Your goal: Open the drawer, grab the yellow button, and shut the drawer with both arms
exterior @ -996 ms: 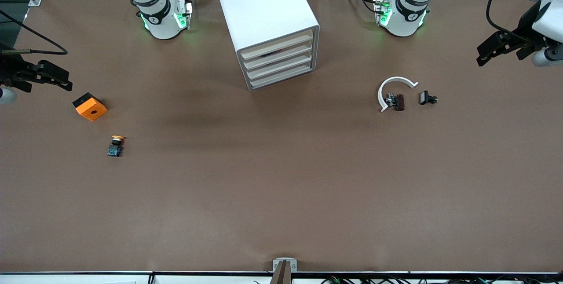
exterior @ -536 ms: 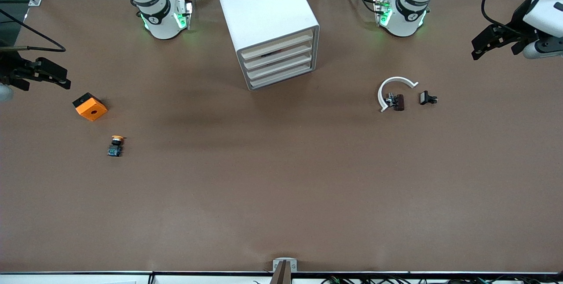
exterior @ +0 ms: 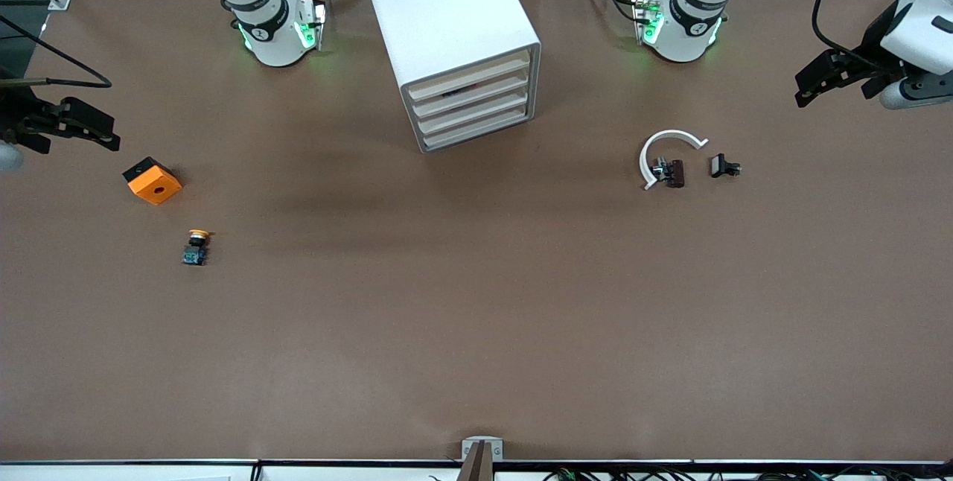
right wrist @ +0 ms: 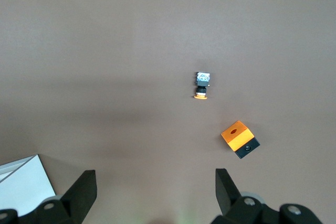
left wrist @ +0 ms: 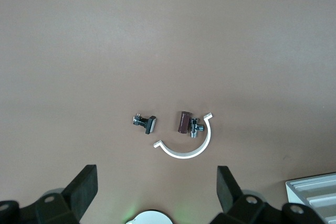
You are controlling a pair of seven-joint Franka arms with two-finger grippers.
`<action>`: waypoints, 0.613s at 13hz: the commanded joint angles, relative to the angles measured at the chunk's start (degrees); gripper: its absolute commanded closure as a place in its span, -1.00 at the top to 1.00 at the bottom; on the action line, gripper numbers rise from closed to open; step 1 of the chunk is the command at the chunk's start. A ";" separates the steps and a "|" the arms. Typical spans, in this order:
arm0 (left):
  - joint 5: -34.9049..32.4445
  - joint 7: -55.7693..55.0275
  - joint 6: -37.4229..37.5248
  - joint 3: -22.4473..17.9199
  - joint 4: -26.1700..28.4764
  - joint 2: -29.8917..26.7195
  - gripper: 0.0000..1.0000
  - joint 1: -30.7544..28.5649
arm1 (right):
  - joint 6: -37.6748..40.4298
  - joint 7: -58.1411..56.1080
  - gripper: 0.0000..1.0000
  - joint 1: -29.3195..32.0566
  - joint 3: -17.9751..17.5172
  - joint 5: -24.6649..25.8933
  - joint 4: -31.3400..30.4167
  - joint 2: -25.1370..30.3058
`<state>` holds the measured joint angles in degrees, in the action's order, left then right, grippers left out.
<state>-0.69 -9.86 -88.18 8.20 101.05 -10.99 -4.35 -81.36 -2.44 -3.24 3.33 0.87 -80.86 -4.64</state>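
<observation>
The white cabinet (exterior: 450, 34) stands at the table's back middle. Its uppermost drawer (exterior: 470, 73) is shut, flush with the three below. The button (exterior: 196, 248), yellow-orange cap on a dark bluish base, lies on the table toward the right arm's end; it also shows in the right wrist view (right wrist: 201, 86). My right gripper (exterior: 82, 129) is open and empty, up in the air over the table's edge at that end, above the orange block. My left gripper (exterior: 823, 80) is open and empty, up over the left arm's end. Its fingers (left wrist: 84, 188) frame a white clip and two small dark parts.
An orange square block (exterior: 152, 180) with a hole lies beside the button, farther from the front camera. A white curved clip (exterior: 665, 150), a dark brown part (exterior: 674, 173) and a small black part (exterior: 723, 166) lie toward the left arm's end.
My left gripper has moved a little toward the table's middle. My right gripper has risen slightly. Nothing on the table has moved.
</observation>
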 commanded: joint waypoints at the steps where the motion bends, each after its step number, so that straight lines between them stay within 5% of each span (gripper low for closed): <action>1: 0.78 1.86 1.07 -0.20 -0.94 0.27 1.00 0.22 | 0.94 -0.02 1.00 -0.28 0.10 -0.61 0.97 -0.19; 8: 0.78 1.60 1.78 0.07 0.20 -0.96 1.00 0.22 | 0.85 -0.02 1.00 -0.28 0.10 -0.35 0.97 -0.19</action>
<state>-0.69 -9.22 -87.14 8.35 101.06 -10.99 -4.27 -81.34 -2.45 -3.24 3.31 0.87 -80.86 -4.64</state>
